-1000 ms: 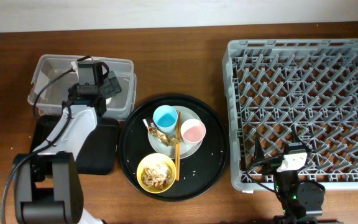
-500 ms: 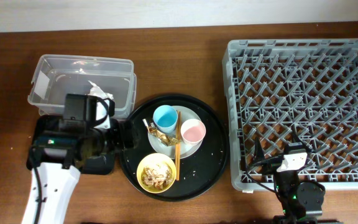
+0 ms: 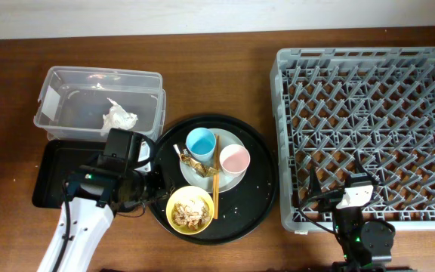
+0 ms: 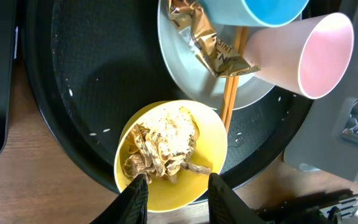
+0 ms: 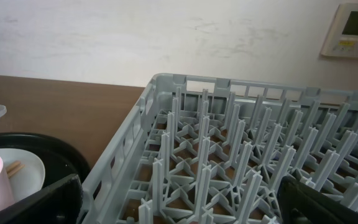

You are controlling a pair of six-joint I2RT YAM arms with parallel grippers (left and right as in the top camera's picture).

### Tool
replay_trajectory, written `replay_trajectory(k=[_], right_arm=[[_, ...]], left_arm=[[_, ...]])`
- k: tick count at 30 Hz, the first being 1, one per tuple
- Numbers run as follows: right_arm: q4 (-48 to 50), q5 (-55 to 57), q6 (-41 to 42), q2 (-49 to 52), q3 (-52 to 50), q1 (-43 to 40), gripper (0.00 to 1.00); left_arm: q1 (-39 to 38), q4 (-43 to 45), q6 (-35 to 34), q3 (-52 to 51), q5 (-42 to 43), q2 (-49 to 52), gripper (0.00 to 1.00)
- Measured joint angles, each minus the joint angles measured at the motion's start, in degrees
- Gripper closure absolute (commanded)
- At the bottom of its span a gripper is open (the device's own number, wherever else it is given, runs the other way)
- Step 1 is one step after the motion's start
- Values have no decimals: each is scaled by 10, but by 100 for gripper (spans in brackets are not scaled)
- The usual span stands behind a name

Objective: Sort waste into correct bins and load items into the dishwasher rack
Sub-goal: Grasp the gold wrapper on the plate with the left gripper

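Observation:
My left gripper (image 3: 161,198) hangs at the left edge of the yellow bowl (image 3: 189,210). In the left wrist view the left gripper (image 4: 178,186) has its jaws part-way apart over the near rim of the bowl (image 4: 166,186). Beige food scraps (image 4: 163,149) lie in the bowl. The pale plate (image 3: 232,180) carries the light-blue cup (image 3: 201,142), pink cup (image 3: 234,159), gold foil wrapper (image 4: 207,43) and chopsticks (image 3: 215,189). The crumpled napkin (image 3: 119,117) lies in the clear tub (image 3: 59,83). My right gripper (image 5: 179,205) stands wide open at the dishwasher rack (image 3: 368,128).
The shallow black tray (image 3: 55,177) sits below the clear tub, left of my left arm. A big round black tray (image 3: 259,204) holds the plate and bowl. The rack's far left corner (image 5: 160,87) rises in front of the right gripper.
My left arm has left the clear tub, with the napkin now lying in it, and swung down to the yellow bowl. Its jaws have narrowed. The right arm has not moved.

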Motion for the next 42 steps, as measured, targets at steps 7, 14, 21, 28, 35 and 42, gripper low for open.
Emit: replay_trajectory(k=[7,14,21,28,35,42], right_arm=[[0,0,0,0,0,0,2],[0,0,0,0,0,0,2],[0,0,0,0,0,0,2],[0,0,0,0,0,0,2],[0,0,0,0,0,0,2],[0,0,0,0,0,0,2]], left_arm=[[0,19,-50,0,-71,0,69],[-9,65,-98,0,-106,19,69],[-58,214,-103,-3,-113,183,67],[-58,305,-103,-3,-113,222,60],[-64,318,-103,-3,-117,222,53],[-110,308,-103,-3,-197,222,31]])
